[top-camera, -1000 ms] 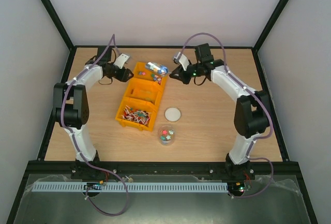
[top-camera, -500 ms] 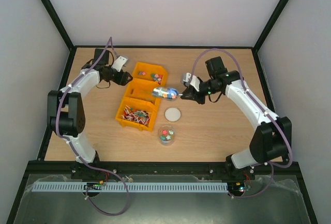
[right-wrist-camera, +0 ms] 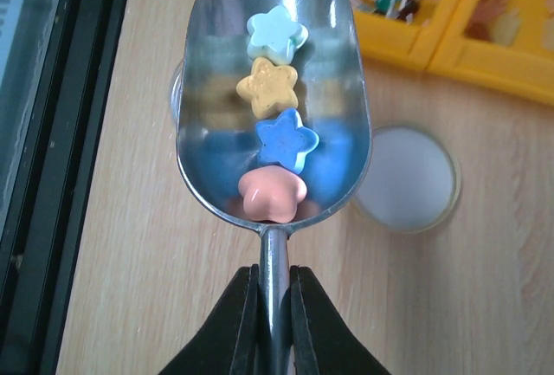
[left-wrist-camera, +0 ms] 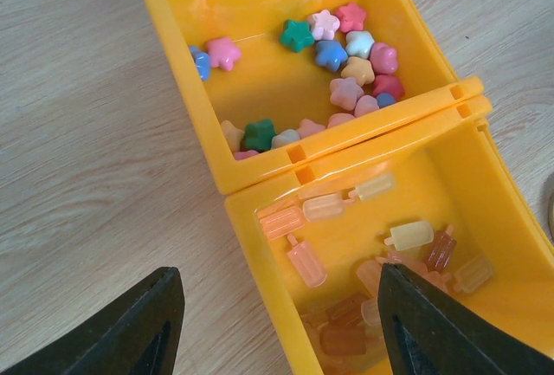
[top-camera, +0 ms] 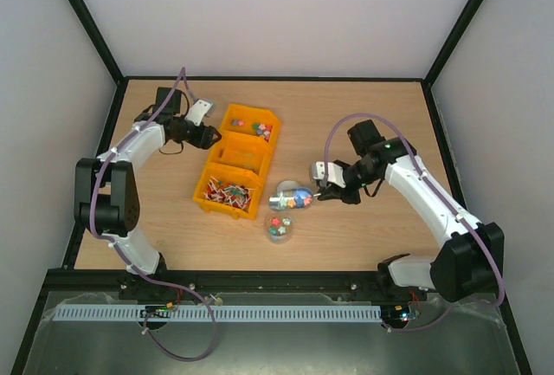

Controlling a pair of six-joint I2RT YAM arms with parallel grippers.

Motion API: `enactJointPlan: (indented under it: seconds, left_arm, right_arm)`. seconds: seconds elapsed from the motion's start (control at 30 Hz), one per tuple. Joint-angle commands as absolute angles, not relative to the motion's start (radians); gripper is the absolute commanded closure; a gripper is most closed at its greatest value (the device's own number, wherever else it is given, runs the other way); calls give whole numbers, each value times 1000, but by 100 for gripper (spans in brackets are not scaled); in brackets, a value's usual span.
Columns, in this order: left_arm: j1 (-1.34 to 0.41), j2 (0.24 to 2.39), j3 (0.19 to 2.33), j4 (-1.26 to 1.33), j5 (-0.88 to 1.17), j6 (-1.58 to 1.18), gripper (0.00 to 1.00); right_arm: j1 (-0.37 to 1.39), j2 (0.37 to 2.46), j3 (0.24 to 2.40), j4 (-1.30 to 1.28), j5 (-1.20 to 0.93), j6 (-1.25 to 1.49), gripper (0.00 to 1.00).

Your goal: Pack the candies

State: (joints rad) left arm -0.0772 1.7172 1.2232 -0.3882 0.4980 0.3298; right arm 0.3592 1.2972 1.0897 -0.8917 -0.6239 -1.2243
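Star-shaped candies [left-wrist-camera: 346,54] in mixed colours lie in the far compartment of the yellow bin [top-camera: 227,138]. My right gripper [right-wrist-camera: 274,271] is shut on the handle of a metal scoop [right-wrist-camera: 273,11], which carries several candies [right-wrist-camera: 279,137] in a row. In the top view the scoop [top-camera: 293,197] hovers just above and right of a small clear jar [top-camera: 278,227] that holds a few candies. My left gripper [left-wrist-camera: 277,293] stands open and empty over the bin's left wall, at the middle compartment; in the top view it [top-camera: 210,135] sits beside the bin.
The bin's middle compartment holds pale popsicle-shaped sweets [left-wrist-camera: 346,245]. Its near compartment holds red-and-white stick pieces [top-camera: 228,192]. A round white lid [right-wrist-camera: 405,178] lies flat on the wooden table [top-camera: 372,115], partly beneath the scoop. A black frame borders the table.
My right arm has carried the loaded scoop from the bin's far compartment down toward the near side, to just beside the jar. My left gripper's jaws have spread a little wider.
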Motion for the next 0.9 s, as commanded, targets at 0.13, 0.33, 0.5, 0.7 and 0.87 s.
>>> enactJointPlan:
  seconds: [0.13, 0.33, 0.5, 0.7, 0.87]
  left_arm:
    - [-72, 1678, 1211, -378, 513, 317, 36]
    - [-72, 1678, 1207, -383, 511, 322, 36]
    - [-72, 1684, 1210, -385, 512, 324, 36]
    - [-73, 1685, 1202, -383, 512, 326, 36]
    - [-72, 1683, 1189, -372, 512, 321, 36]
  right_arm:
    - [432, 1306, 1072, -1014, -469, -1282, 99]
    - [480, 1315, 1070, -1022, -391, -1270, 99]
    - [508, 1321, 1074, -1006, -325, -1247, 99]
    - [545, 1324, 1091, -1000, -267, -1221, 99]
    - [559, 1333, 1108, -1009, -252, -1204, 99]
